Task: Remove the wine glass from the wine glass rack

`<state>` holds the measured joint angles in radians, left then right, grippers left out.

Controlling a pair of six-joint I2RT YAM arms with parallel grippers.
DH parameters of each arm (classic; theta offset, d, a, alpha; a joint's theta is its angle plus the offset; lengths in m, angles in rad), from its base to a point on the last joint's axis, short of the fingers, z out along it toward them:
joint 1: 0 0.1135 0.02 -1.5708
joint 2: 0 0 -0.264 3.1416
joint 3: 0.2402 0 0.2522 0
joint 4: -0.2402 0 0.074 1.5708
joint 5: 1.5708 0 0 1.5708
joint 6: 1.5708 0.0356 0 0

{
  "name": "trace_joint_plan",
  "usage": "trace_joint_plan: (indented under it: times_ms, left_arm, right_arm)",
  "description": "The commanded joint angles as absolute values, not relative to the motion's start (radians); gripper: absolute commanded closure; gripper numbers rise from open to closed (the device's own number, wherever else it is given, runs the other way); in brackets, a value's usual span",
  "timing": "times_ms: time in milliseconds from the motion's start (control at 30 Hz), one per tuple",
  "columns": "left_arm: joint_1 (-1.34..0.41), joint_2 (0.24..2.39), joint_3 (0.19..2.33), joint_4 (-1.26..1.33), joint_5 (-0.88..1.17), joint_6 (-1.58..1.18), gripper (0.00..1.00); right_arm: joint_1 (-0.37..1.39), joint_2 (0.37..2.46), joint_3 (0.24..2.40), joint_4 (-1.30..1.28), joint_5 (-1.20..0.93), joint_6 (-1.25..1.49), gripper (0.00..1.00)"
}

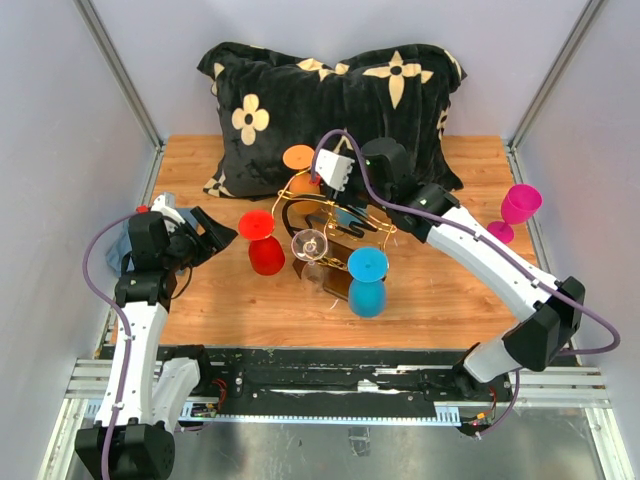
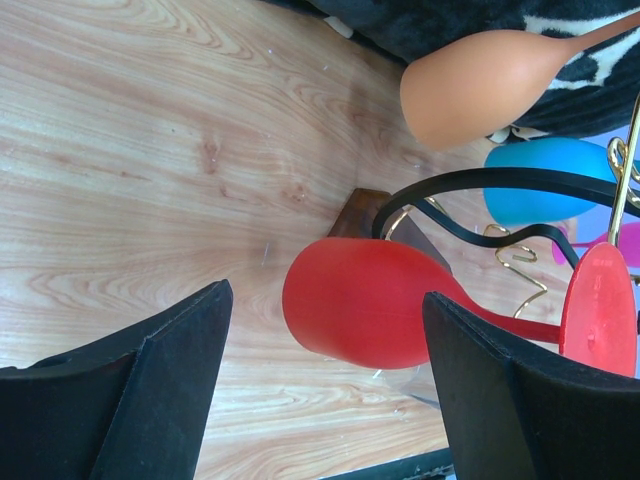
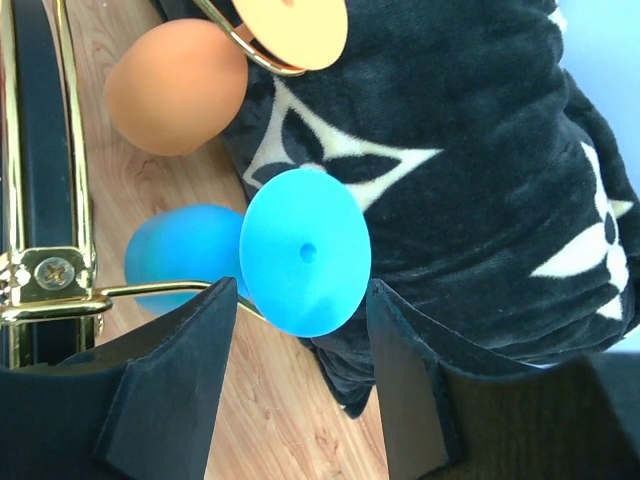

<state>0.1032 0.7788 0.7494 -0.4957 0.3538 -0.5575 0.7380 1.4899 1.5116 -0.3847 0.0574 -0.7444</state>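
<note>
Tabletop (image 1: 215,300): pale wood grain, smooth, low sheen. At 12 o'clock, pillow (image 1: 330,100): black plush cloth, cream print. Rack wire (image 3: 40,300): glossy gold metal; rails (image 2: 480,182): satin black. Red glass (image 2: 360,315), orange glass (image 2: 470,85), blue glass (image 3: 305,250): matt, smooth, plastic-looking. Clear glass (image 1: 309,243): glossy.

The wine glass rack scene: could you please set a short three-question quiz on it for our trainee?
1. True or false: the magenta plastic wine glass hangs on the ornate gold wire wine glass rack.
2. Which glass does the open left gripper face head-on? A: orange glass. B: red plastic wine glass. C: clear glass.
3. Fill in: in the right wrist view, the round foot seen between the right gripper fingers is coloured ___.
Key: 1 false; 2 B; 3 blue.
</note>
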Motion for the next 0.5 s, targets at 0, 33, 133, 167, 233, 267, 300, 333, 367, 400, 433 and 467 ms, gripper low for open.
trace_joint_plan:
  times_ms: [0,33,133,167,233,267,300,333,367,400,433,467]
  left_arm:
    - [0.101,0.78,0.735,-0.47,0.374,-0.551,0.17]
    - [0.1,0.781,0.735,-0.468,0.376,-0.553,0.17]
    - [0.101,0.779,0.735,-0.471,0.375,-0.55,0.18]
    - [0.101,0.777,0.735,-0.473,0.372,-0.547,0.17]
    - [0.1,0.776,0.735,-0.476,0.369,-0.543,0.17]
    - [0.101,0.776,0.735,-0.478,0.368,-0.542,0.17]
    - [0.1,0.776,0.737,-0.479,0.369,-0.54,0.17]
    - [0.101,0.775,0.737,-0.481,0.369,-0.539,0.17]
    - [0.1,0.776,0.739,-0.483,0.367,-0.536,0.17]
    - [0.101,0.776,0.74,-0.484,0.365,-0.534,0.17]
    - [0.101,0.776,0.741,-0.486,0.363,-0.533,0.17]
    - [0.102,0.776,0.742,-0.488,0.362,-0.531,0.17]
  right_arm:
    - [0.755,1.502,1.524,-0.325,0.089,-0.783,0.44]
    - [0.755,1.51,1.529,-0.324,0.095,-0.789,0.44]
    - [0.754,1.532,1.553,-0.337,0.106,-0.797,0.45]
    - [0.755,1.539,1.557,-0.336,0.105,-0.799,0.45]
    - [0.755,1.551,1.565,-0.334,0.101,-0.801,0.44]
    - [0.755,1.558,1.568,-0.332,0.104,-0.803,0.44]
    - [0.754,1.566,1.57,-0.333,0.106,-0.805,0.45]
    - [0.754,1.575,1.572,-0.332,0.109,-0.808,0.45]
    - [0.755,1.58,1.573,-0.327,0.118,-0.808,0.45]
    - [0.755,1.583,1.573,-0.322,0.122,-0.81,0.45]
    - [0.755,1.584,1.571,-0.316,0.125,-0.81,0.45]
    - [0.755,1.586,1.568,-0.308,0.133,-0.811,0.46]
